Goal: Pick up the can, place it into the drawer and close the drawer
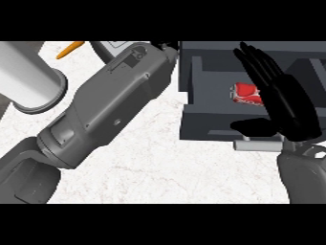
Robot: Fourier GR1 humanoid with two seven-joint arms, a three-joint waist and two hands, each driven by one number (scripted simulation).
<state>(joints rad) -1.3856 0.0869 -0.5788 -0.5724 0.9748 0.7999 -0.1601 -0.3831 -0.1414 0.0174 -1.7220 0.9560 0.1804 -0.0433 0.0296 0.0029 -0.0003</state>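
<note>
- Lying inside the open drawer (208, 122): red can (244, 93).
- Right hand (289, 105): above drawer front, fingers straight and together.
- Left hand (168, 46): barely showing at top; state cannot be told.

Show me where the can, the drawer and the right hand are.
can (244, 92): head view, on its red side.
drawer (208, 125): head view, on its grey front wall.
right hand (287, 103): head view, on the middle of the black hand.

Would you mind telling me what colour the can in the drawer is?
The can is red with white markings; head view.
</note>
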